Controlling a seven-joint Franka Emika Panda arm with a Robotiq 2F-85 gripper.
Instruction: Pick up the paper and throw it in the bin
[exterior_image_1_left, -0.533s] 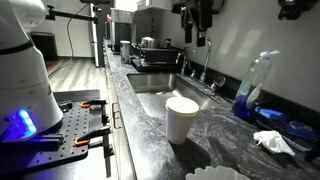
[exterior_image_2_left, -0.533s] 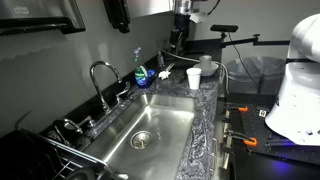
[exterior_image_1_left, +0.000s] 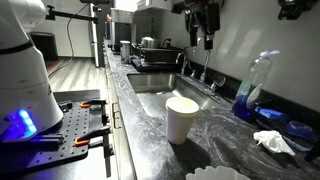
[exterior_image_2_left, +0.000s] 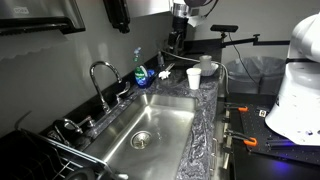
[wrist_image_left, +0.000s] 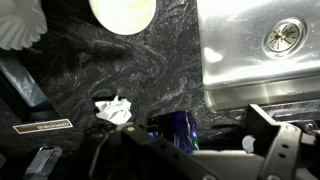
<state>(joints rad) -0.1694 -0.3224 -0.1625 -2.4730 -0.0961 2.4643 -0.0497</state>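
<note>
Shifting slightly sideways since half a second ago, the tool (exterior_image_1_left: 204, 38) hangs high above the dark surface (exterior_image_1_left: 225, 135), fingers spread wide with nothing between them. Down below, the paper (exterior_image_1_left: 272, 141) lies crumpled near the blue bottle (exterior_image_1_left: 254, 88), apart from the white cup (exterior_image_1_left: 182, 118).

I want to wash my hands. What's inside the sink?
Only the round drain shows on the bare steel bottom of the sink. Its nearest corner hides behind the dish rack.
</note>
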